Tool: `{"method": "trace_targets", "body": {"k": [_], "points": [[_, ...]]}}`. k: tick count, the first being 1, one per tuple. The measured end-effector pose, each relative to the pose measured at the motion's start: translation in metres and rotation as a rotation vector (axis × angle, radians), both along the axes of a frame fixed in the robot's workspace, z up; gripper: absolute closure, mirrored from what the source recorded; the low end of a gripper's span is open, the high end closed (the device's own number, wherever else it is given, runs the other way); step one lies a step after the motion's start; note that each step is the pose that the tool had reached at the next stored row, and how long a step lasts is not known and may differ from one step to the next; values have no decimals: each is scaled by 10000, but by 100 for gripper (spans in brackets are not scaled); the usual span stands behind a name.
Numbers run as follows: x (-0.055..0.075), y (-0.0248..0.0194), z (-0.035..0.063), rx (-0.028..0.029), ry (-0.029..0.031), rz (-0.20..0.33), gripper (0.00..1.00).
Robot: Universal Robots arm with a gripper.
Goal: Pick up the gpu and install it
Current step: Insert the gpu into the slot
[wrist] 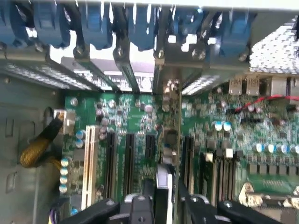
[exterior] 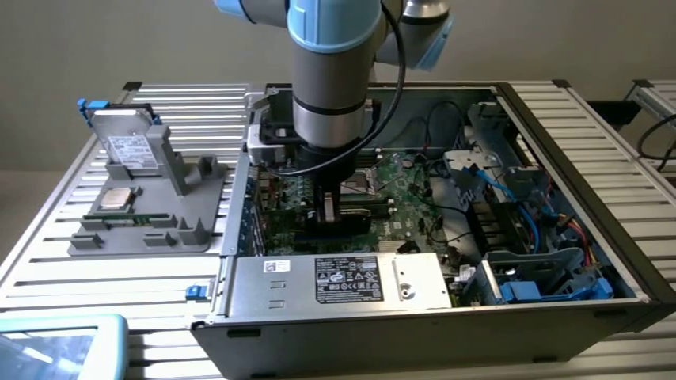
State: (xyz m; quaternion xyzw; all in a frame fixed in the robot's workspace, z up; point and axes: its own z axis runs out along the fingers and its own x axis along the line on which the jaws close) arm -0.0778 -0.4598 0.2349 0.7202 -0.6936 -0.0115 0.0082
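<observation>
Inside the open computer case (exterior: 623, 261), the gpu (exterior: 340, 220) stands on edge on the green motherboard (exterior: 407, 190), a thin black card. In the wrist view the gpu (wrist: 169, 140) runs edge-on from its silvery end at the rear bracket wall back to my gripper (wrist: 166, 200), sitting in line with the black expansion slots (wrist: 128, 158). My gripper (exterior: 338, 226) reaches straight down over the card. Its black fingers (wrist: 142, 205) flank the card's near end with a narrow gap on each side, so it stands open around the card.
A silver power supply (exterior: 338, 279) lies at the case's front. Blue cables (exterior: 528, 190) and drive cages fill the exterior view's right. A grey tray (exterior: 148, 237) outside the case carries a hard drive (exterior: 132, 146), a processor (exterior: 114, 198) and a memory stick (exterior: 132, 219). Blue slot latches (wrist: 93, 23) line the rear wall.
</observation>
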Motion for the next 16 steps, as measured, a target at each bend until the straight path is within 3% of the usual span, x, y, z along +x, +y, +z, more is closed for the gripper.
{"method": "trace_targets", "body": {"k": [2,3,10,16], "points": [[1,1,7,-8,4,-1,66],[1,0,13,-10,4,0,58],[2,1,132,-5,4,0,58],[2,1,400,-15,4,-1,58]]}}
